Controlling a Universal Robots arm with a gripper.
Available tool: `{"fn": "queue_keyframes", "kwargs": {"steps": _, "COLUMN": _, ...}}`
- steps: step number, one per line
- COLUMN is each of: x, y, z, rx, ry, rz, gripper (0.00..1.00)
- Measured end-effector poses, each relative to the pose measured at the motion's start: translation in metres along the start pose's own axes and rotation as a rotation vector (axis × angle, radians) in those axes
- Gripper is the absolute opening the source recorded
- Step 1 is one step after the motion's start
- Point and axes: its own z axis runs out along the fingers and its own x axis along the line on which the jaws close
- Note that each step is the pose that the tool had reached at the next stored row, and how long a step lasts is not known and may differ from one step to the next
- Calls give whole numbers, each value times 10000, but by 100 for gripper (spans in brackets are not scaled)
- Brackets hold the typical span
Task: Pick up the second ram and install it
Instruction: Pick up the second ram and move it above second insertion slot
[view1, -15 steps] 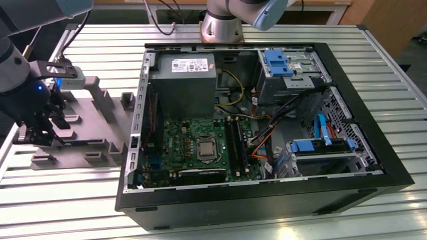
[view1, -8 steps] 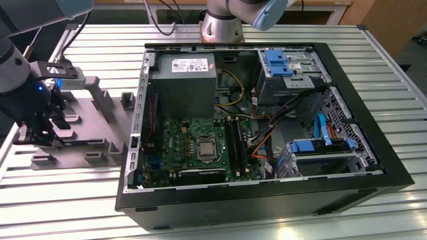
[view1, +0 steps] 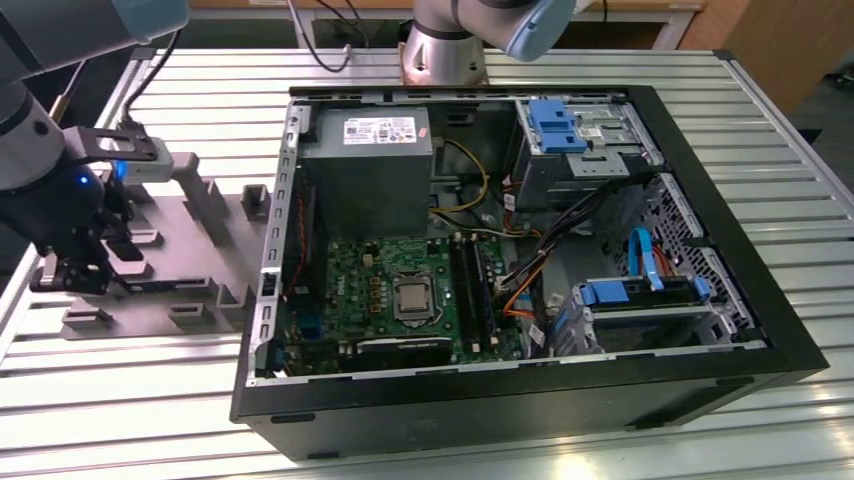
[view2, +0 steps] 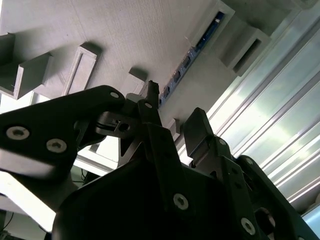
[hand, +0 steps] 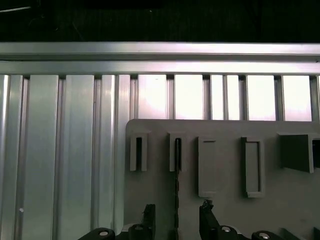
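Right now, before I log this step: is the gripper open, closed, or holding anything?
Gripper: open, holding nothing; its fingers sit either side of the second ram with gaps showing.

One ram (hand: 176, 200) (on edge), one fixture (hand: 225, 210), one case (view1: 534, 410).

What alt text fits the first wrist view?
The open gripper hangs with a finger either side of the second ram, a thin dark strip on edge in a grey fixture plate on a ribbed metal table.
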Motion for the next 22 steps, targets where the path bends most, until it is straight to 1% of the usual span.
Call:
{"fn": "queue_keyframes", "kwargs": {"steps": 7, "x": 4, "y": -5, "z": 127, "rx": 0, "ry": 0, "rz": 0, "gripper": 47}}
{"fn": "queue_keyframes", "kwargs": {"steps": 10, "x": 6, "y": -6, "z": 161, "rx": 3, "ry": 0, "rz": 0, "gripper": 47}}
{"fn": "queue_keyframes", "kwargs": {"steps": 14, "x": 7, "y": -6, "z": 196, "rx": 10, "ry": 0, "rz": -1, "gripper": 46}}
{"fn": "queue_keyframes", "kwargs": {"steps": 15, "x": 8, "y": -6, "z": 206, "rx": 13, "ry": 0, "rz": -1, "gripper": 39}}
{"fn": "queue_keyframes", "kwargs": {"steps": 17, "x": 8, "y": -6, "z": 218, "rx": 13, "ry": 1, "rz": -1, "gripper": 39}}
{"fn": "queue_keyframes", "kwargs": {"steps": 22, "x": 8, "y": -6, "z": 220, "rx": 15, "ry": 0, "rz": -1, "gripper": 39}}
